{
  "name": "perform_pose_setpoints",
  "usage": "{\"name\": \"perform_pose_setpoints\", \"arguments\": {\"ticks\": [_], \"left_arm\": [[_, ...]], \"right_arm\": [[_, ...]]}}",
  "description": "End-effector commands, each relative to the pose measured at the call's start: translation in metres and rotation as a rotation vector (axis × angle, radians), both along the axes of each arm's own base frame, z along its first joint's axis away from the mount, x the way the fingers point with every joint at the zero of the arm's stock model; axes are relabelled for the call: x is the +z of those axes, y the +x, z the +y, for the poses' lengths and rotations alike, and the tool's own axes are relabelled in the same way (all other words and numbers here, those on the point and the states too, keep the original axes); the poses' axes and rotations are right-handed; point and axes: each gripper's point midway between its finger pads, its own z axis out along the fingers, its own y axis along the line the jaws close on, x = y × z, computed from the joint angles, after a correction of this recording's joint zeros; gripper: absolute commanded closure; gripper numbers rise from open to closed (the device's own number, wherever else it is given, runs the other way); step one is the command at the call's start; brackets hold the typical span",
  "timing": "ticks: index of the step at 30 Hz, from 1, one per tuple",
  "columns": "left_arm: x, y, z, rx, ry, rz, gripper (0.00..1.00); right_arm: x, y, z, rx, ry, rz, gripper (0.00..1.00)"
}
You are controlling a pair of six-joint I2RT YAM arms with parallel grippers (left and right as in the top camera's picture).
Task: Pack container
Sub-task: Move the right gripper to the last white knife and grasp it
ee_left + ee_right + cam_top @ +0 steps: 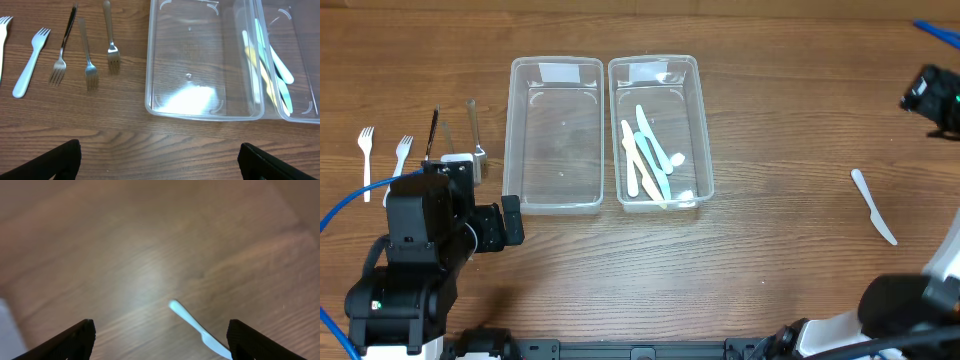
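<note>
Closest to us in the left wrist view are the two dark fingertips of the left gripper (160,161). They sit at the bottom corners of the picture, spread wide with nothing between them but bare wooden table (125,145). Just beyond them stands the empty clear container (200,113), its near wall facing the jaws but apart from them. Left of that container lie three metal forks (86,52) side by side, then a white plastic fork (31,62), with another white one cut off by the picture's edge. None of them touches the gripper.

In the right wrist view, which is blurred, the right gripper (162,341) also shows its fingers far apart, released and holding nothing. A white plastic knife (197,329) lies flat on the wood between them, nearer the finger on the picture's right side and clear of both.

From overhead we see that knife (873,205) alone on the right part of the table, well apart from the second container (703,130). That container touches the empty one's right wall and holds several pale plastic utensils (650,165) lying lengthwise. We cannot tell exactly how many there are.
</note>
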Motion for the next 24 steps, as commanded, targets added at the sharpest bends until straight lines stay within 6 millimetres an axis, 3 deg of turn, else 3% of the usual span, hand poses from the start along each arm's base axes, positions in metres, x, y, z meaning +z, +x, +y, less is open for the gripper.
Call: {"name": "perform_pose_setpoints", "arguments": {"ticks": [1,5,11,18,24], "left_arm": [[0.01,0.002,-0.002,0.0,-0.02,-0.029,0.0],[0.01,0.002,-0.002,0.0,-0.02,-0.029,0.0],[0.011,0.003,-0.002,0.0,-0.02,-0.034,0.0],[0.011,0.003,-0.002,0.0,-0.02,-0.037,0.0],[0.011,0.003,-0.002,0.0,-0.02,-0.037,0.0]], "right_arm": [[-0.062,0.0,-0.016,0.048,0.086,0.108,0.1],[-0.121,-0.008,-0.038,0.018,0.074,0.272,0.07],[-0.184,-0.008,-0.038,0.046,0.15,0.398,0.06],[-0.219,-0.016,-0.033,0.05,0.196,0.465,0.03],[-0.261,-0.046,-0.023,0.038,0.2,0.555,0.04]]}}
